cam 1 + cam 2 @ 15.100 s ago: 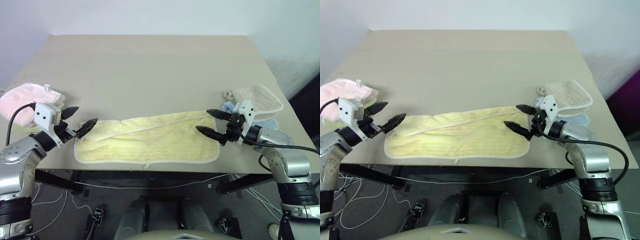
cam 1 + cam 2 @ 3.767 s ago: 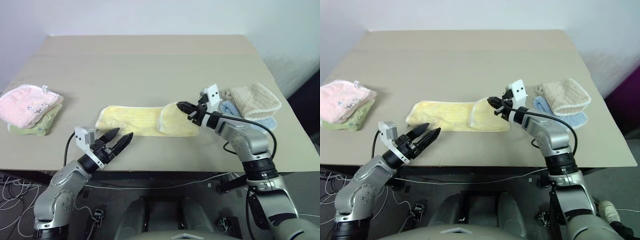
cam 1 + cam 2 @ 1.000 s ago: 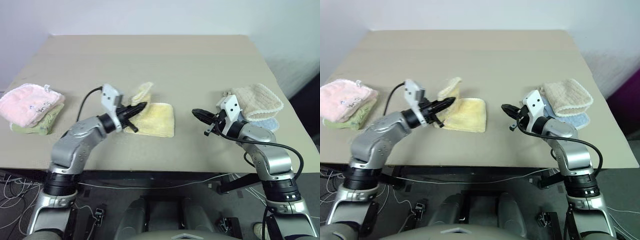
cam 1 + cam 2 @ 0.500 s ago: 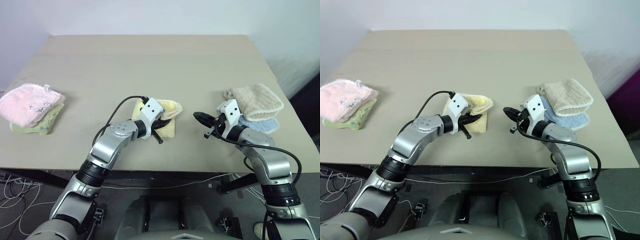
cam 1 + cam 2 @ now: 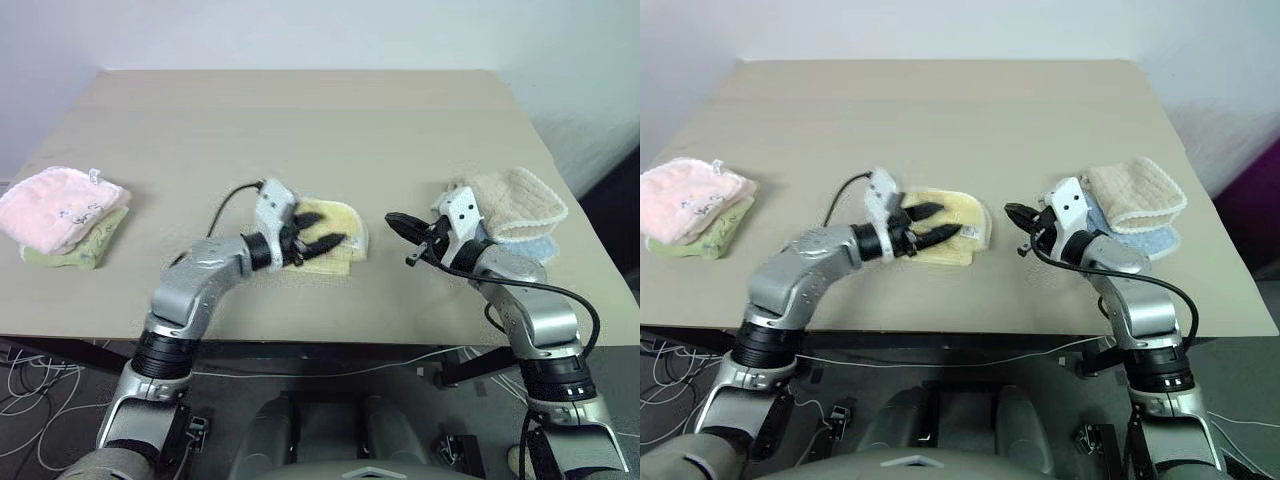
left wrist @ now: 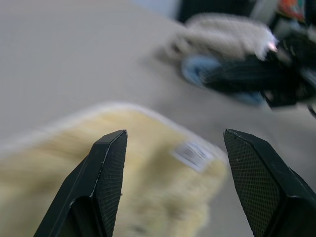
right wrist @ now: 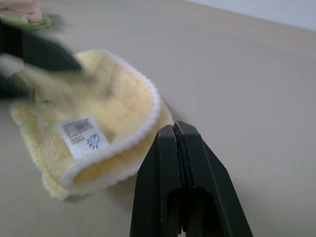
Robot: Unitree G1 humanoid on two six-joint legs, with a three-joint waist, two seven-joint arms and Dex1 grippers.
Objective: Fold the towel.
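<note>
Fold looks essentially done; left jaws spread, towel lying loose on the table.

The pale yellow terry towel with whitish stitched edging [image 5: 945, 232] lies as a small, thick packet near the middle of the beige tabletop [image 5: 940, 110], white tag [image 7: 82, 132] up near its 3 o'clock end. Long axis runs roughly 9 to 3 o'clock; rounded folded edge faces 3. Left gripper [image 5: 938, 224] hovers over the packet, jaws wide apart, holding nothing. Right gripper [image 5: 1016, 217] sits just off the towel at 3 o'clock, jaws pressed together, empty. Left to do, by my read: maybe a pat flat, then withdraw.
</note>
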